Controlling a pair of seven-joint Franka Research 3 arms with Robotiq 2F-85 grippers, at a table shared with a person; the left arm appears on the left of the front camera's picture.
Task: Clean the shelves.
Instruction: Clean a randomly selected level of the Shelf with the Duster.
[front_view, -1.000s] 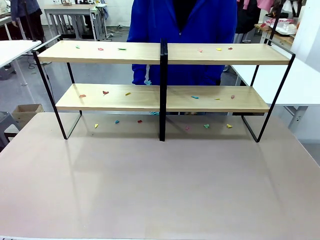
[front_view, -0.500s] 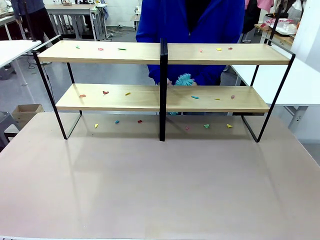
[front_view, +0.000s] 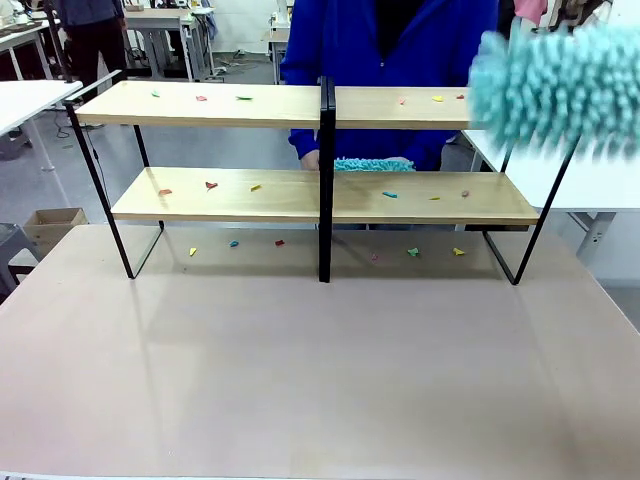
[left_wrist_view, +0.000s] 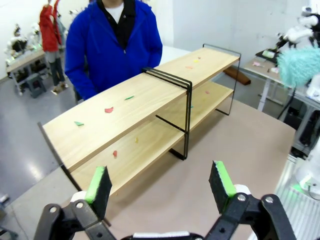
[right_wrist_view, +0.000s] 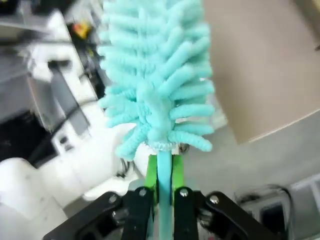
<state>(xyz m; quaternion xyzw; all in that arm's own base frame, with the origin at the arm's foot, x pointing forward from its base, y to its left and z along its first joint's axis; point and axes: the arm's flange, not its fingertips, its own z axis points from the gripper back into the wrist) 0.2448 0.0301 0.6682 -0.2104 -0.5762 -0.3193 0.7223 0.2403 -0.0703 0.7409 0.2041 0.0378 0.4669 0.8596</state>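
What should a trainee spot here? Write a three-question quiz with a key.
1. True or false: the left end effector stands open and empty.
2. The right end effector is shut on: A a yellow sponge, B a fluffy teal microfibre duster, C a white cloth?
3. Fill in: small coloured paper scraps lie on both light-wood shelves and on the ____ under them.
Key: 1 true; 2 B; 3 the pale brown table.

Surroundings: furniture, one floor item, people.
Wide pink-grey table (front_view: 300, 380), matt top. Person in a blue zip jacket (front_view: 400, 40) standing at its far side. White table (front_view: 25, 98) far left; second white table (front_view: 610, 170) far right. Open cardboard box (front_view: 52, 225) on grey floor (front_view: 40, 180), beside the pink-grey table's left corner.
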